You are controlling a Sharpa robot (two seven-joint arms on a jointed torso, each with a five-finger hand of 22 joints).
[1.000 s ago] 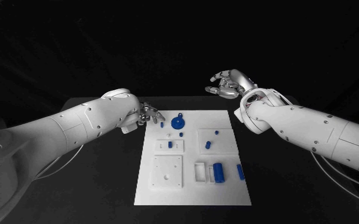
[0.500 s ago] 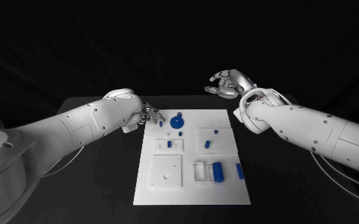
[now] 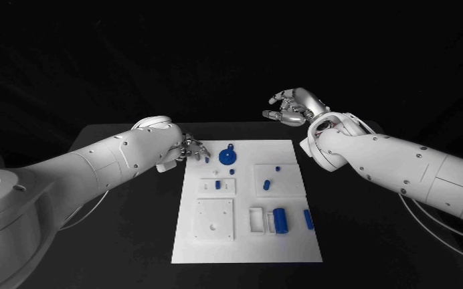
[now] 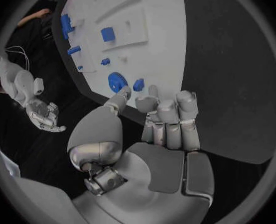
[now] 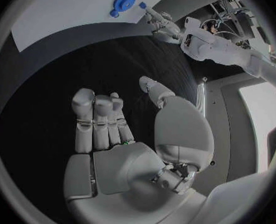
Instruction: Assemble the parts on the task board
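A robot's left hand [image 3: 190, 150] hovers with nothing in it, fingers loosely curled but apart, at the upper left corner of the white board [image 3: 290, 235] lying mid-frame on the black surface [image 3: 116, 235], apparently poised to reach for a part. The nearest pieces, a small blue peg [image 3: 207, 160] and a round blue wheel [image 3: 227, 156], sit on the board just right of its fingertips, untouched. The right hand [image 3: 292, 109], also holding nothing with fingers curled loosely, is raised right of centre, well clear of the board, seemingly waiting its turn.
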